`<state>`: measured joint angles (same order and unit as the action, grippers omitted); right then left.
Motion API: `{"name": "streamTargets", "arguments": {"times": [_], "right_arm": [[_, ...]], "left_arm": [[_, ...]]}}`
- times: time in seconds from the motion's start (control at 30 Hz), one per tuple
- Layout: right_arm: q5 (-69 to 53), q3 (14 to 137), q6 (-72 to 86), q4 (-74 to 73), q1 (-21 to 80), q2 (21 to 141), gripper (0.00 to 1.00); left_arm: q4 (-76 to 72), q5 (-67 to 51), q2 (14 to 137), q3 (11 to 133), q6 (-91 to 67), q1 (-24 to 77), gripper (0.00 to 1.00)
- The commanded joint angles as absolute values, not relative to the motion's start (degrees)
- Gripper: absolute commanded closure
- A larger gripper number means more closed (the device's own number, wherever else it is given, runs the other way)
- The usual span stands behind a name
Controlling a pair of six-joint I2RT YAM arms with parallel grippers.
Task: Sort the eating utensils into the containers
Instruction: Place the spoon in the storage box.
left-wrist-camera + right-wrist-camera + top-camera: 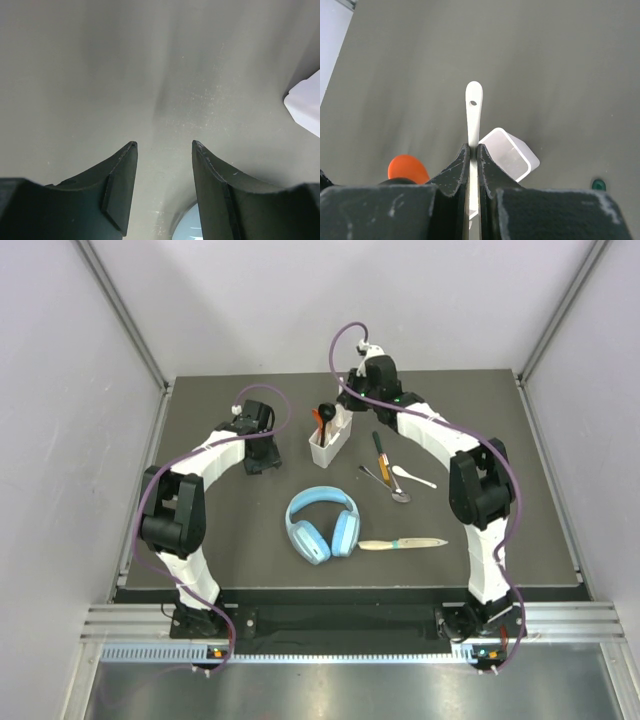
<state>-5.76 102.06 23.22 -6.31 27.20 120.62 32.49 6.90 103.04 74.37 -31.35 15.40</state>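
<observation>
One white spoon (474,100) is pinched by its handle in the right tool (474,150). The jaws are closed tight on it, and the holed end of the handle pokes out past the fingertips, up and away from the white caddy (512,155) beneath. That caddy stands at 12 o'clock from the light-blue headphones (322,523) on the dark surface (220,540). An orange spoon (407,167) and a black scoop spoon (326,412) stand in it with their bowls up. The grip looks chosen for the opposite result: with the handle pointing up, the bowl can slip into the narrow open compartment, leaving the handle on top. To my eye the lower end sits just off the compartment's mouth, so a small shift seems needed before lowering.

The left tool (164,145) has its jaws apart with nothing between them. It hovers over bare surface at about 9 o'clock from the caddy, probably parked there to leave the other arm room.

More cutlery waits loose between 1 and 3 o'clock from the headphones: a slim dark-handled piece (381,455), a metal spoon (398,494), a second white spoon (415,477) and a wooden-handled knife (403,543), all lying flat within the right arm's reach
</observation>
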Motion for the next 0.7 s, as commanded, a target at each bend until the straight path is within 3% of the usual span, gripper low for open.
{"name": "streamTargets", "arguments": {"times": [0.0,0.67], "right_arm": [[-7.2,99.9,23.9,-3.2,27.0,117.7,1.0],[-10.4,100.5,23.8,-1.8,29.2,118.1,0.97]], "left_arm": [[33.4,7.5,102.0,73.8,-31.8,15.3,0.48],[33.2,7.3,101.9,73.6,-31.6,15.3,0.48]]}}
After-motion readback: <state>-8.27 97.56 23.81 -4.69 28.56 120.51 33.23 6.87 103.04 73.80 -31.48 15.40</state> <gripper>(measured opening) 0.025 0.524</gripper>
